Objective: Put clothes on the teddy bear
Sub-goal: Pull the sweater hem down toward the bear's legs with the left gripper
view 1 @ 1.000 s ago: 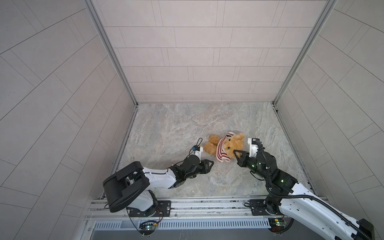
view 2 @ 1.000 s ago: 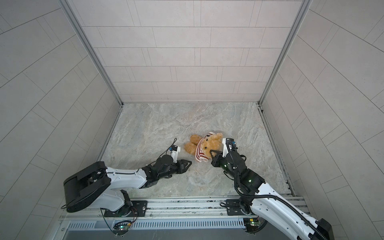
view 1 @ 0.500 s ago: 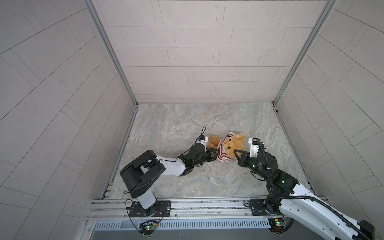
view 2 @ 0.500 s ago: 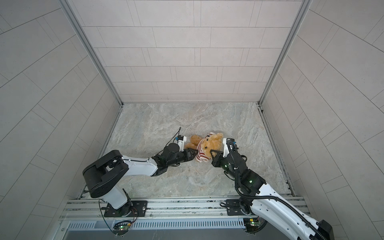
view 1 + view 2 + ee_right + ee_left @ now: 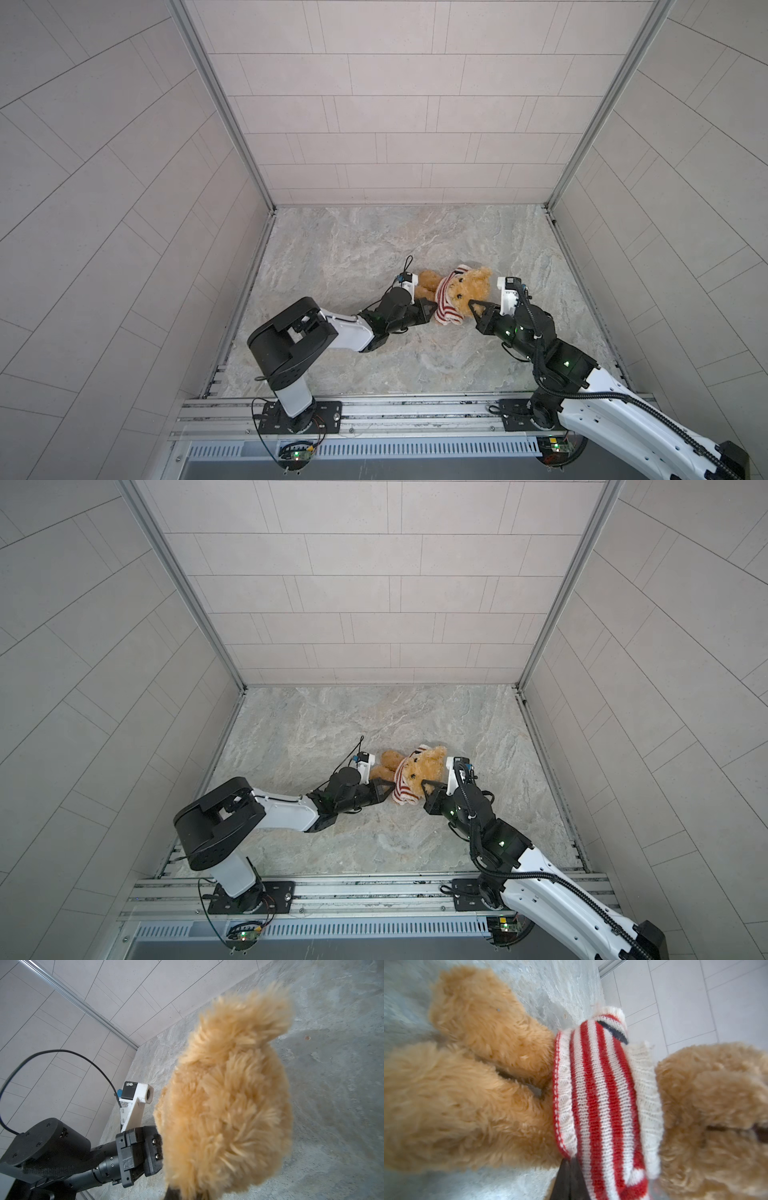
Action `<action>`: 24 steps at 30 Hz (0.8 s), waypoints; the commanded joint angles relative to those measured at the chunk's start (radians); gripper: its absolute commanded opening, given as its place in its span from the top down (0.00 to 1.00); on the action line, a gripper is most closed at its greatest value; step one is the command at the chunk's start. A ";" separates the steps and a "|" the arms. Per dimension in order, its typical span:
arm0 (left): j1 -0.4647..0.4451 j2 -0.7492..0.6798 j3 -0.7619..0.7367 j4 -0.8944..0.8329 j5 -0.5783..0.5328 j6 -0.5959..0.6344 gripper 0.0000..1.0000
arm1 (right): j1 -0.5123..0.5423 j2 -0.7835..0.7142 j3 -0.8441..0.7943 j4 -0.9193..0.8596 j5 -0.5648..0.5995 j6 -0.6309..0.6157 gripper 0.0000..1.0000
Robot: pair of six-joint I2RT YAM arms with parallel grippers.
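A: Starting on the left, what is the left gripper point(image 5: 428, 309) doing?
B: Its jaws are together, pinched on the lower hem of the red-and-white striped sweater point(image 5: 446, 300), beside the legs. The left wrist view shows the dark fingertips point(image 5: 569, 1178) right at that edge.
A: And the teddy bear point(image 5: 471, 286)?
B: It lies on the marble tabletop point(image 5: 374, 249) near the middle, between the two arms, with its legs towards the left arm and its head towards the right. The sweater is bunched around its chest, and one sleeve sticks up and looks empty.
A: The right gripper point(image 5: 476, 306)?
B: Closed too, apparently nipped into the fur of the head.
A: What could go wrong from here?
B: I judge the hem pinch to be thin, so a tug could slide the knit out of the jaws. If the right hold is only fur, the whole bear may drag leftwards instead of the sweater sliding down. A hard pull could also trap an arm inside the knit rather than in its sleeve
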 commanded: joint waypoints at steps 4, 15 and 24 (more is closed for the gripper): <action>0.004 -0.040 -0.069 0.026 -0.014 0.012 1.00 | 0.004 -0.042 0.015 -0.015 0.043 -0.018 1.00; 0.004 -0.030 -0.198 0.034 -0.049 0.047 1.00 | -0.004 -0.064 0.024 -0.051 0.062 -0.029 1.00; 0.029 -0.091 -0.242 -0.134 -0.150 0.155 1.00 | -0.007 -0.078 0.048 -0.085 0.076 -0.037 1.00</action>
